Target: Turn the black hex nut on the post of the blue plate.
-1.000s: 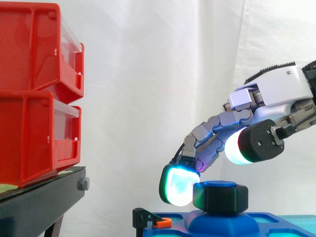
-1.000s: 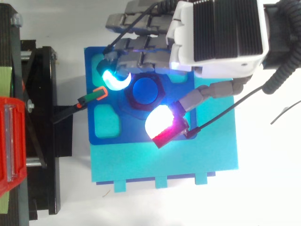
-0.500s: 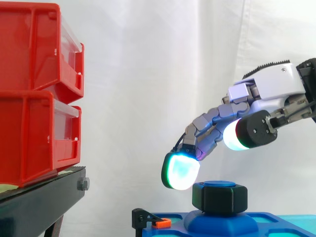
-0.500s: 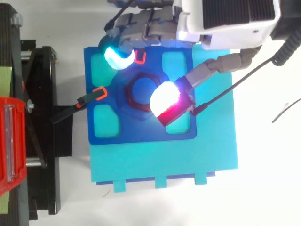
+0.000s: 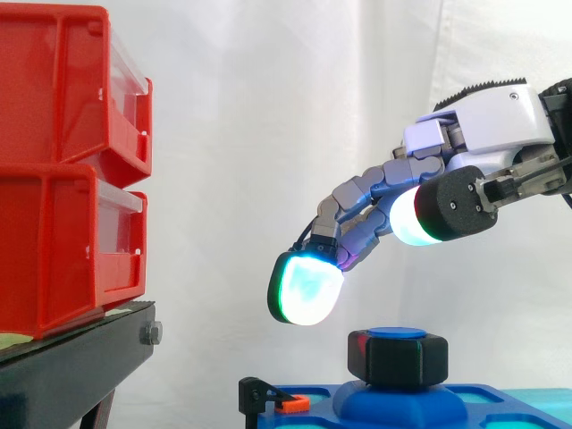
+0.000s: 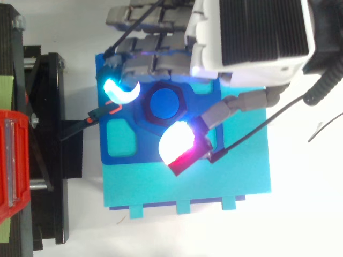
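Note:
The black hex nut (image 5: pixel 399 357) sits on the blue post (image 6: pixel 163 101) at the middle of the blue plate (image 6: pixel 161 155). My hand (image 5: pixel 483 147) hangs above it, coming in from the right, with the fingers (image 5: pixel 306 288) stretched down to the left and the thumb (image 5: pixel 429 213) apart on the right. The hand (image 6: pixel 249 35) is open and touches nothing; a clear gap shows between the glowing pads and the nut in the side view. From above, the cyan pad (image 6: pixel 120 92) lies left of the nut (image 6: pixel 163 103) and the white-red thumb pad (image 6: pixel 179 147) lies below it.
Two stacked red bins (image 5: pixel 67 170) stand on a black stand (image 5: pixel 76 366) at the left. A small black clamp with an orange tip (image 6: pixel 102 111) holds the plate's left edge. The blue plate rests on a larger cyan base (image 6: pixel 187 187). A white curtain hangs behind.
The hand has risen off the nut: a second ago its pads were beside the nut, now they hang above it. The nut stays on the post.

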